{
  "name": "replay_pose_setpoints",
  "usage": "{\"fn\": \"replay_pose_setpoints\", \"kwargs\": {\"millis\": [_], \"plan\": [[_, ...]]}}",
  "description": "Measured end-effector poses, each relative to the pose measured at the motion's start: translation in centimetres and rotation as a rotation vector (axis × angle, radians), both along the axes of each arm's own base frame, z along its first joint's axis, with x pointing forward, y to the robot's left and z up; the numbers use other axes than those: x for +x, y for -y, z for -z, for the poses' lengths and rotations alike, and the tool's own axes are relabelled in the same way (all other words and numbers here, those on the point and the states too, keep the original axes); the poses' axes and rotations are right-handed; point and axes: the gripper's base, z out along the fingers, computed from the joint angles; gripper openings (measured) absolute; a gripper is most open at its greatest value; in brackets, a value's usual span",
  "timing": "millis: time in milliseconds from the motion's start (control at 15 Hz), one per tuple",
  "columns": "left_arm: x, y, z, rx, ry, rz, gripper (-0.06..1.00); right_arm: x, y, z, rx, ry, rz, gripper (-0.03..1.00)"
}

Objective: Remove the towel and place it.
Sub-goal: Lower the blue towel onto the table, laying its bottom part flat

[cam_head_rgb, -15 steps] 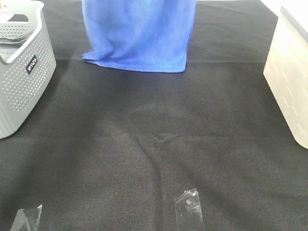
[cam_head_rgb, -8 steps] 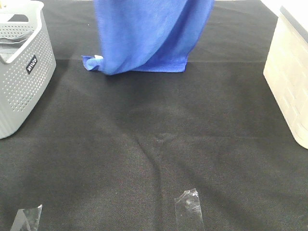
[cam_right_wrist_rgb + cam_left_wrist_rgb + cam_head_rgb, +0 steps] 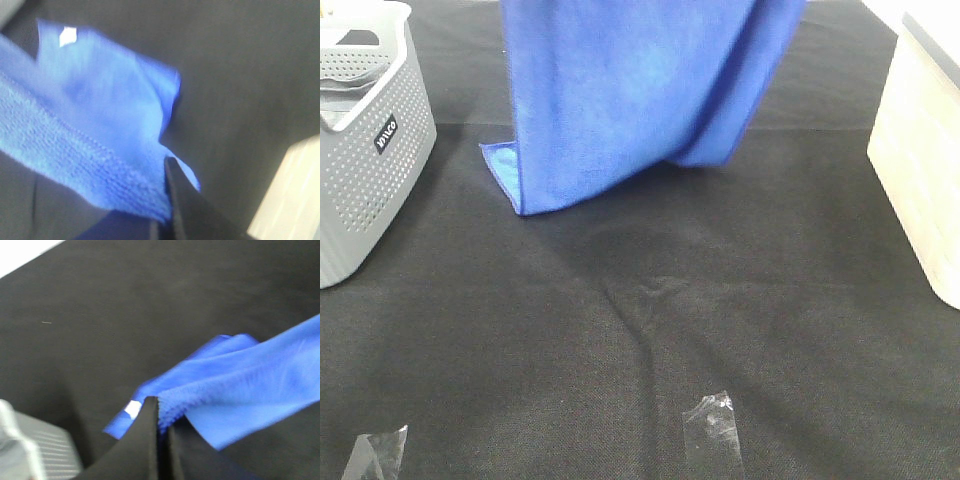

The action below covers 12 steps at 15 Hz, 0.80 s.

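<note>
The royal-blue towel (image 3: 630, 90) hangs from above the top edge of the high view, its lower edge dragging on the black cloth. Neither gripper shows in the high view. In the left wrist view my left gripper (image 3: 161, 412) is shut, pinching the towel's upper edge (image 3: 235, 390), far from the small white tag (image 3: 133, 409). In the right wrist view my right gripper (image 3: 167, 200) is shut on the other end of that edge (image 3: 75, 150), with the tag (image 3: 67, 35) visible at the top left.
A grey perforated basket (image 3: 365, 140) stands at the left edge. A cream-white bin (image 3: 925, 160) stands at the right edge. Two clear tape pieces (image 3: 712, 430) lie on the black table cloth (image 3: 640, 330) near the front.
The towel has been lowered and pulled forward, toward the camera. Its lower edge still lies on the cloth.
</note>
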Motion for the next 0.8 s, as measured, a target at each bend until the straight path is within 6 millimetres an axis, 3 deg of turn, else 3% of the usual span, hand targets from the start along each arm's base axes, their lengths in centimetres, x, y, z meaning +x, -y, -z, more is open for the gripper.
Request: {"fn": "replay_pose_setpoints", "kwargs": {"millis": [200,400,800], "plan": [[-2.2,1.2,3.1,0.031,-0.159,0.058,0.00,-3.4,1.2,1.2,-0.036,-0.069,0.012,0.03],[-6.3,1.6,4.7,0.081,-0.262,0.108,0.00,-7.6,2.5,2.1,-0.044,-0.118,0.021,0.03],[-14.8,-1.5,3.4,0.040,-0.316,0.118,0.00,-15.0,3.8,3.3,0.064,-0.175,0.028,0.03]]}}
